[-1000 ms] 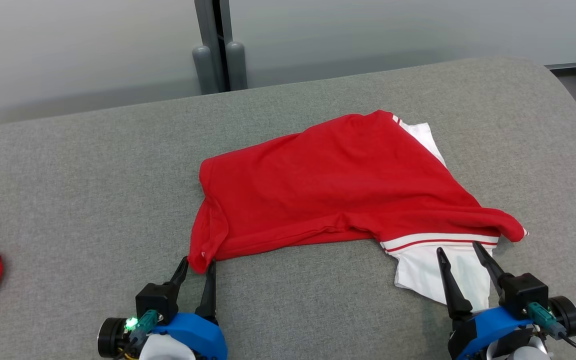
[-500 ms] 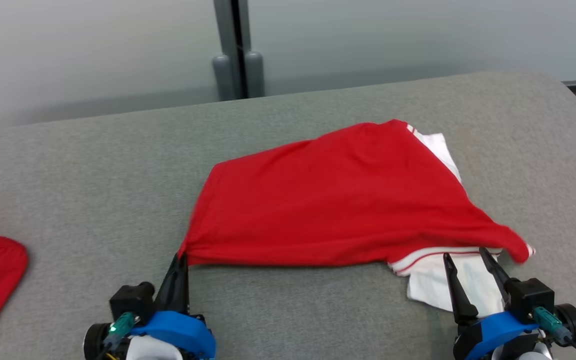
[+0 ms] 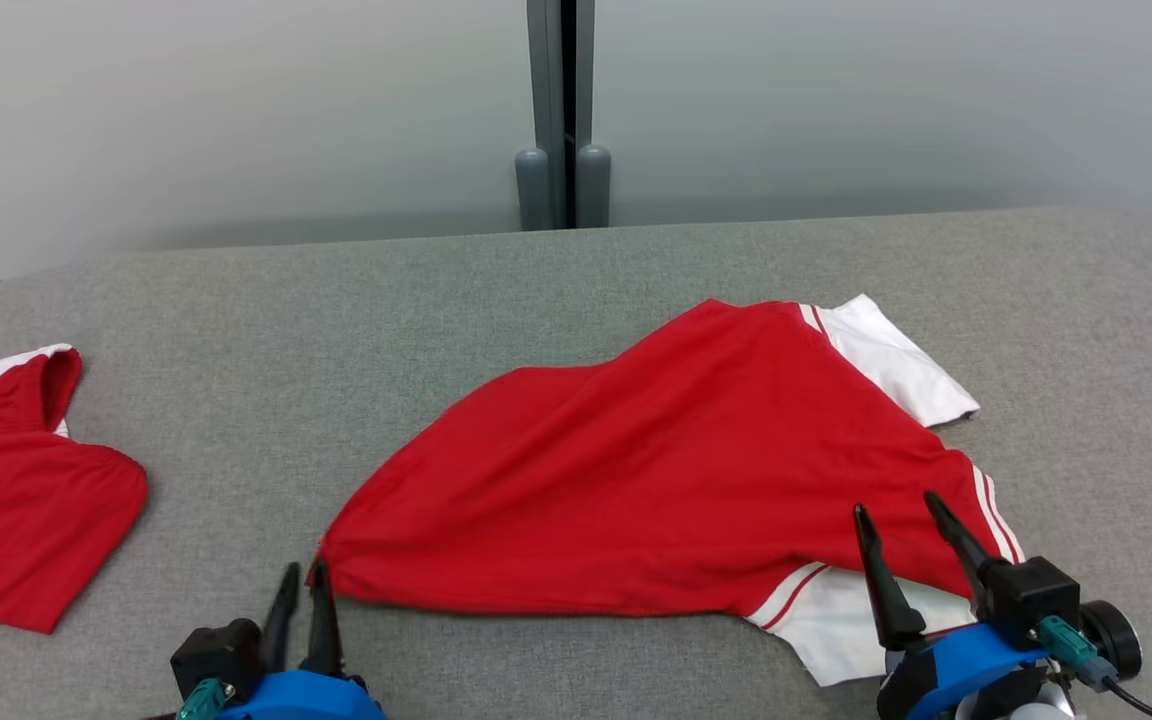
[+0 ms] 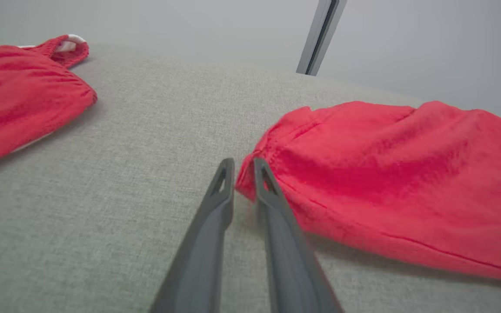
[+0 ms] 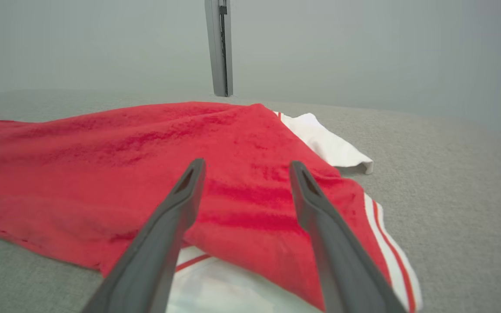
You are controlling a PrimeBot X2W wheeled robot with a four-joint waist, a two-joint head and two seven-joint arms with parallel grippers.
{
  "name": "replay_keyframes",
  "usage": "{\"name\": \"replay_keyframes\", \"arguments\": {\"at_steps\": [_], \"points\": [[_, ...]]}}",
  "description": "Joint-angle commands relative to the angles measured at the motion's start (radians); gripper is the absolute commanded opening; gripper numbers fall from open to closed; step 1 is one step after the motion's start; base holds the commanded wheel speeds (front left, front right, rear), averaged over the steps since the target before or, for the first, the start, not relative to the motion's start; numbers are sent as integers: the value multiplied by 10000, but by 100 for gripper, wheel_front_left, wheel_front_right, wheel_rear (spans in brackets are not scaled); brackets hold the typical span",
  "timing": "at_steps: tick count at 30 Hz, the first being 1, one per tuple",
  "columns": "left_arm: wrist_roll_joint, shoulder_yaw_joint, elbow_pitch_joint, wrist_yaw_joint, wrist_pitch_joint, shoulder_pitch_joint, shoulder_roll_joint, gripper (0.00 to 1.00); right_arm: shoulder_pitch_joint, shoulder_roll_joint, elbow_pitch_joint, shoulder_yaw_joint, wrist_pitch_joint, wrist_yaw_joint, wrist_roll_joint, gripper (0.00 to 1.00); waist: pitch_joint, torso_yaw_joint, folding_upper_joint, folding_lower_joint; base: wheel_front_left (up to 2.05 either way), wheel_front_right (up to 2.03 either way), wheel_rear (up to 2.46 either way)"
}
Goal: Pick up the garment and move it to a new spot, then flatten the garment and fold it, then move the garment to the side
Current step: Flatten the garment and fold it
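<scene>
- Broadly, the head view looks down on a grey fabric-covered table (image 3: pixel 576 290) with a rounded far edge. Behind it is a pale grey wall (image 3: pixel 236 100), split by a dark grey upright post (image 3: pixel 563 100).
- On that table, a red short-sleeved garment with white, red-striped sleeves (image 3: pixel 656 470) lies spread over the middle and right, slightly rumpled. A second red cloth piece with a white edge (image 3: pixel 16 510) lies well apart at the far left.
- At the lower left, the left tool (image 3: pixel 303 590) has its fingers a narrow gap apart, with the tips just at the garment's near left corner. At the lower right, the right tool (image 3: pixel 894 505) stands wide over the near right part, where red meets white.
- From the left wrist view, the left tool's fingers (image 4: pixel 215 226) are nearly parallel with table weave showing between them. The garment's hemmed corner sits right at the tips, and I cannot tell whether they touch it. The second red cloth piece lies at the upper left.
- From the right wrist view, the right tool's fingers are spread wide above the red fabric, holding nothing. One white sleeve (image 5: pixel 328 145) lies flat on the table beyond them, and white cloth with a red stripe shows beneath them.
</scene>
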Motion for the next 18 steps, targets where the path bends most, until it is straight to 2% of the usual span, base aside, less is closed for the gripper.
{"name": "replay_keyframes", "arguments": {"at_steps": [1, 10, 18], "points": [[77, 73, -82, 45, -30, 77, 17, 100, 89, 18, -78, -1, -4, -6, 18, 100, -28, -7, 0, 1, 0, 0, 0], [1616, 387, -1137, 113, -30, 459, 17, 100, 403, 121, -1422, -281, -4, -6, -316, 100, -365, -208, 0, 1, 0, 0, 0], [2141, 644, -1035, 187, -30, 780, 17, 100, 932, 132, -861, -551, -2, -5, 277, 100, -653, -401, 0, 1, 0, 0, 0]]}}
